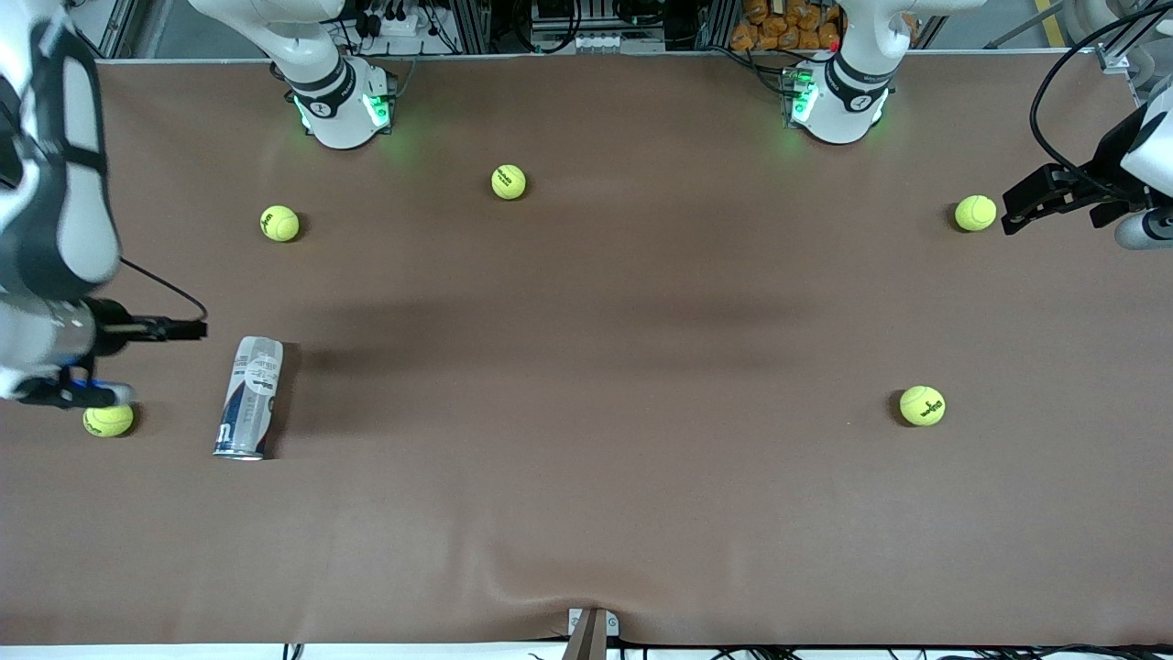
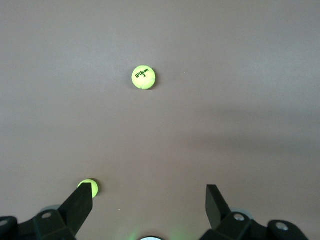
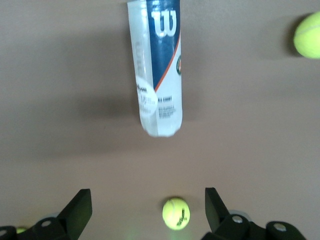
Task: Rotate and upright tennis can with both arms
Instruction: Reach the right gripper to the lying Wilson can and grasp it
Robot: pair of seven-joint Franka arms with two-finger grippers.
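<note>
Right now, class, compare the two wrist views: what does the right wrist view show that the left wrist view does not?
Only the right wrist view shows the tennis can, lying on its side on the brown table, with one tennis ball between the open fingers of the right gripper and another ball at the picture's edge.

Only the left wrist view shows a ball printed Wilson 3, and a second ball partly hidden by a finger of the open left gripper.

Both show brown table, yellow-green balls and an empty gripper.
</note>
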